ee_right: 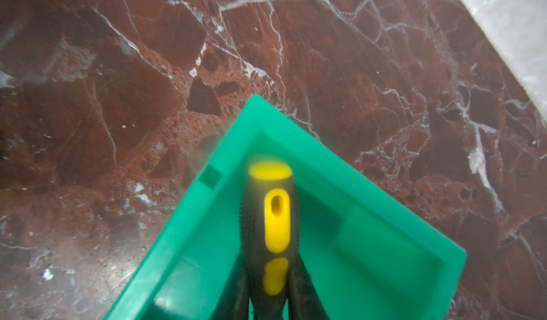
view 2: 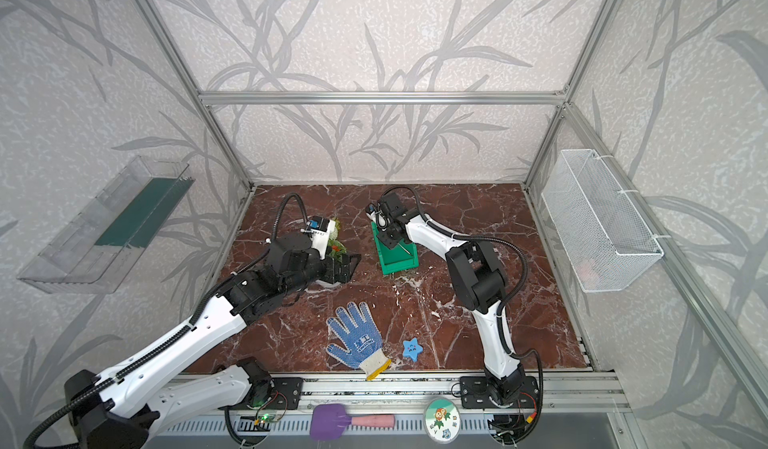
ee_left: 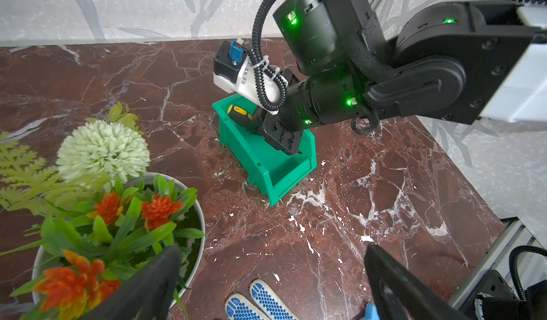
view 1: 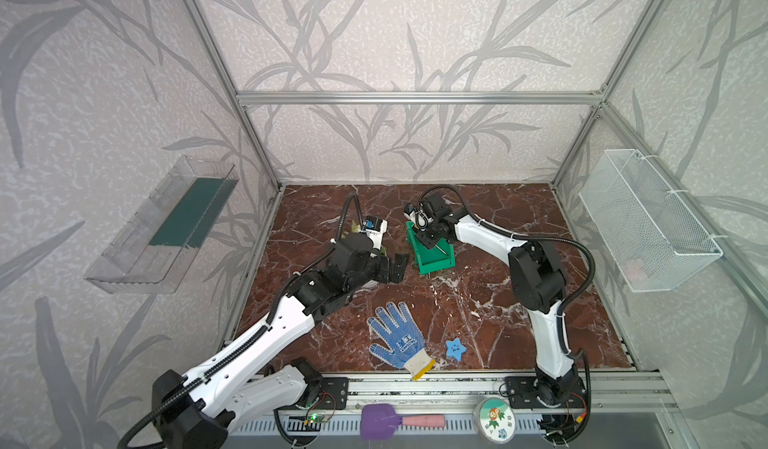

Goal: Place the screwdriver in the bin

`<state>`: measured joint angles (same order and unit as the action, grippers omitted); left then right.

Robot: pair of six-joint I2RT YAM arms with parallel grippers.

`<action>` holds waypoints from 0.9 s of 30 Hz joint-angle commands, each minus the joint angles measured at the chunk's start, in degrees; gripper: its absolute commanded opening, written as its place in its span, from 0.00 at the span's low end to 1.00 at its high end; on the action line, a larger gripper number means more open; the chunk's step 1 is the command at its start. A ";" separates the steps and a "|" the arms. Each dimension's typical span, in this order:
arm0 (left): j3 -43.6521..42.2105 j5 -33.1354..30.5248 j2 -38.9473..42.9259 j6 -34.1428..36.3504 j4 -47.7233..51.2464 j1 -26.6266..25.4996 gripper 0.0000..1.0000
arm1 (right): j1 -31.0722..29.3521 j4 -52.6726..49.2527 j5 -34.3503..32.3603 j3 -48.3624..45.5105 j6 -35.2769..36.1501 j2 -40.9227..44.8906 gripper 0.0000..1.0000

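I'm clamping right gripper (ee_right: 272, 292) tight on screwdriver (ee_right: 275, 215) handle, hovering over bin (ee_right: 370, 167). Thinking dipping lower, shaft clear of walls, before letting go. Left gripper (ee_left: 270, 262) gaping, empty.

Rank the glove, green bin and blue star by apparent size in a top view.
1. Glove: clearly the largest.
2. Green bin: smaller, even allowing for the part that the right arm covers.
3. Blue star: smallest.
All three lie on the same tabletop, so nearness barely skews this.
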<state>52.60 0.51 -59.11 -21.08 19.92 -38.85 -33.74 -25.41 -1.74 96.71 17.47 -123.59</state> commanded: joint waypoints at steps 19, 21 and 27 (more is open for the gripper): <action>0.44 -0.43 -0.76 0.56 0.97 0.52 0.99 | 0.09 -1.84 -1.42 -0.13 -1.87 -2.33 0.37; 0.57 -0.51 -0.74 0.60 1.18 0.46 0.99 | 0.14 -2.13 -1.73 -0.17 -1.90 -1.89 0.38; 1.36 -0.36 -0.30 0.30 2.01 0.44 0.99 | 0.24 -1.96 -2.55 -1.39 -2.40 1.92 0.39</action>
<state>52.60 0.40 -60.20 -21.04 20.34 -38.57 -33.67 -26.35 -3.42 96.42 15.94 -125.43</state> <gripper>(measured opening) 0.992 0.388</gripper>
